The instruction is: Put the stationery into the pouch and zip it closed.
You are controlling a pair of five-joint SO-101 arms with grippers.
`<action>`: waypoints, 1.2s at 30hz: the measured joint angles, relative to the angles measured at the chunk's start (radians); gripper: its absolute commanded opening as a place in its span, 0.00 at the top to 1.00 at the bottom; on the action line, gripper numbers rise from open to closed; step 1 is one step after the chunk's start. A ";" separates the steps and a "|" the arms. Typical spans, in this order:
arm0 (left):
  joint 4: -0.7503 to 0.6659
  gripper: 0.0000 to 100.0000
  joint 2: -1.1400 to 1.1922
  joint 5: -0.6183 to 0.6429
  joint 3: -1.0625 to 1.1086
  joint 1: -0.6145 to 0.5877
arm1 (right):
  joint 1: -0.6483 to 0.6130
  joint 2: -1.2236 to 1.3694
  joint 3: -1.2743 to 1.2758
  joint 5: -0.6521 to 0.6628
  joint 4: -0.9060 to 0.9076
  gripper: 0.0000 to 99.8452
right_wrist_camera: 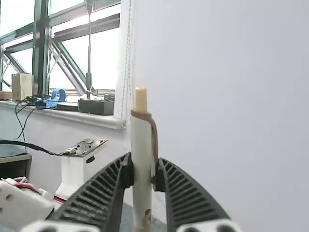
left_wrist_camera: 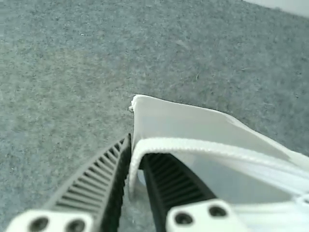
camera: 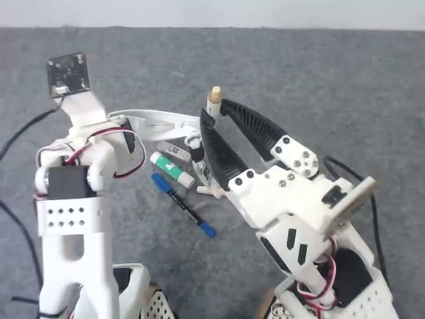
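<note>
My right claw (right_wrist_camera: 142,178) clamps the white pen (right_wrist_camera: 141,140), long axis upright, cap up | pouch (camera: 149,123) lies just left of it | my left claw (left_wrist_camera: 134,153) pinches its rim | I judge the pen must tip leftward.

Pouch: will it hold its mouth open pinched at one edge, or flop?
Probably floppy: the pouch wall bends over where the left gripper pinches it. Likely light, since one corner pinch holds that edge up. The mouth may sag as the pen in the right gripper enters.
</note>
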 measured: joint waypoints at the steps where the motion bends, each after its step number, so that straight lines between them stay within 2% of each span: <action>1: 0.000 0.99 0.000 0.000 0.000 -0.006 | -0.005 0.025 -0.002 0.000 -0.023 0.99; 5: 0.000 0.99 0.000 0.000 0.000 -0.008 | -0.003 0.141 0.005 0.000 -0.117 0.99; 13: 0.000 0.99 0.000 0.005 0.000 -0.008 | -0.091 0.256 0.026 0.000 -0.282 0.99; 22: 0.000 0.99 0.000 0.005 0.000 -0.008 | -0.106 0.367 0.187 0.005 -0.592 0.99; 27: 0.000 0.99 0.000 0.005 0.000 -0.008 | -0.104 0.463 0.241 0.066 -0.738 0.99; 36: 0.000 0.99 0.000 0.006 0.000 -0.008 | -0.101 0.537 0.325 0.084 -0.804 0.99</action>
